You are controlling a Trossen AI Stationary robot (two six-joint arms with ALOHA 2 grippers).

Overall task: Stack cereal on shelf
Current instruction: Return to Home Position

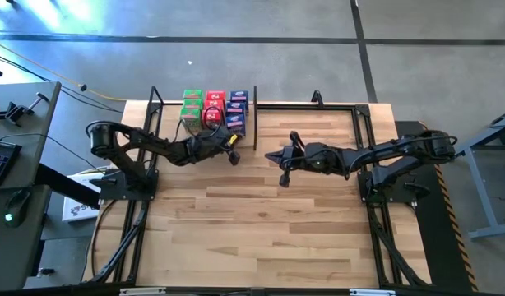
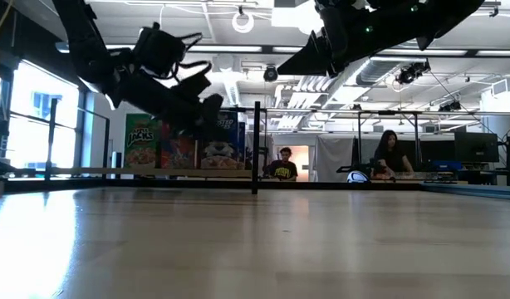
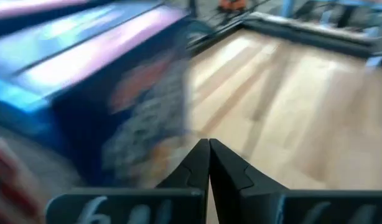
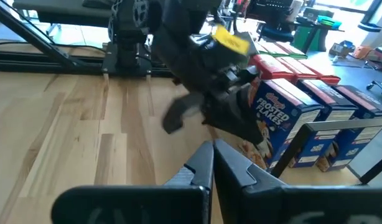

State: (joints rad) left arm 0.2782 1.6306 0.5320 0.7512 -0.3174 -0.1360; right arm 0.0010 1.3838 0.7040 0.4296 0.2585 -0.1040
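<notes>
We see the cereal boxes (image 1: 215,115) standing in a group on the shelf (image 2: 80,171), at the far edge of the table (image 1: 261,238), left of the black divider (image 1: 254,125). The green boxes (image 1: 191,105) are on the left, the red boxes (image 1: 214,100) in the middle and the blue boxes (image 1: 238,111) on the right, beside the divider. The left gripper (image 3: 208,152) hangs in the air just in front of the blue boxes. Its two fingers are pressed together and hold nothing. The right gripper (image 4: 213,152) hangs over the table on the other side of the divider, apart from the boxes. Its fingers are pressed together too, with nothing in them.
</notes>
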